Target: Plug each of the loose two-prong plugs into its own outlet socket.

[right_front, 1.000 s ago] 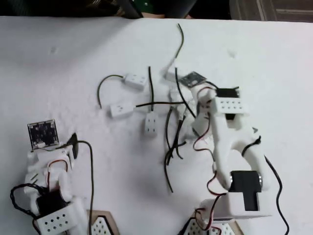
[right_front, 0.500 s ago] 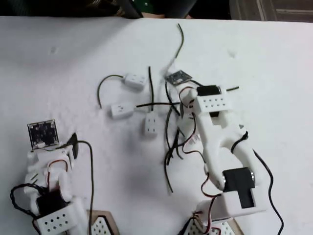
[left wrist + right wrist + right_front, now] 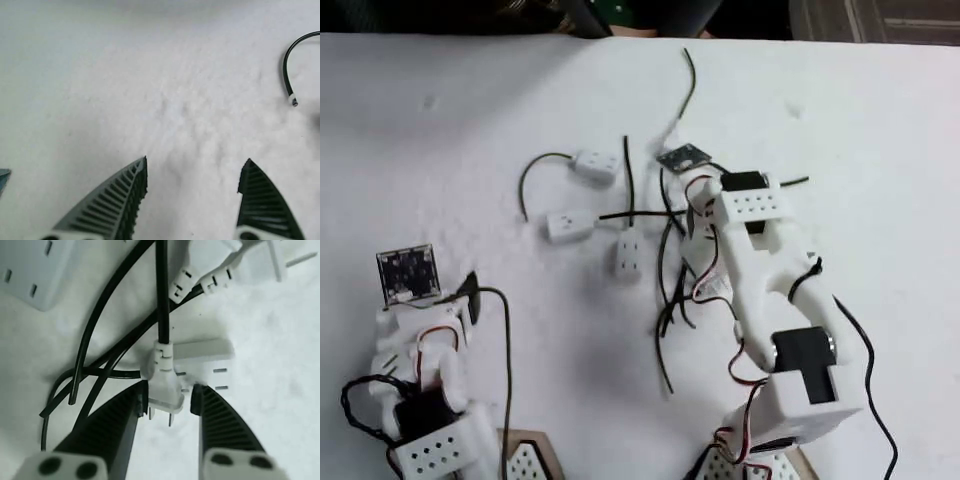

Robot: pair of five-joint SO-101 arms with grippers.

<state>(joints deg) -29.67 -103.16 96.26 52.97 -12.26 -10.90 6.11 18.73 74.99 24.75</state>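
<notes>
Right end effector [image 3: 169,392] sits right over a white two-prong plug [image 3: 162,385]. Its jaws are apart with one finger on each side of the plug, so it looks released, not clamping, as far as I can see. That plug lies on the surface with its prongs pointing back toward the wrist camera and its black cord [image 3: 161,290] running straight away from it. Just beside it is a white outlet socket [image 3: 207,360] lying flat. A couple more loose plugs [image 3: 200,277] sit further out, and another socket [image 3: 32,270] lies past the tangled cords [image 3: 95,370].

In the high view the right arm [image 3: 770,290] stretches to the middle of the white surface [image 3: 440,140], over the tangle. Three sockets lie to its left: a far socket [image 3: 595,165], a middle socket [image 3: 568,224], and a near socket [image 3: 627,254] closest to the tangle.

Left end effector [image 3: 192,172] is released too, jaws wide apart above bare surface, with a cord end [image 3: 291,95] lying nearby. The left arm [image 3: 420,380] sits at the front left, well apart from the plugs.
</notes>
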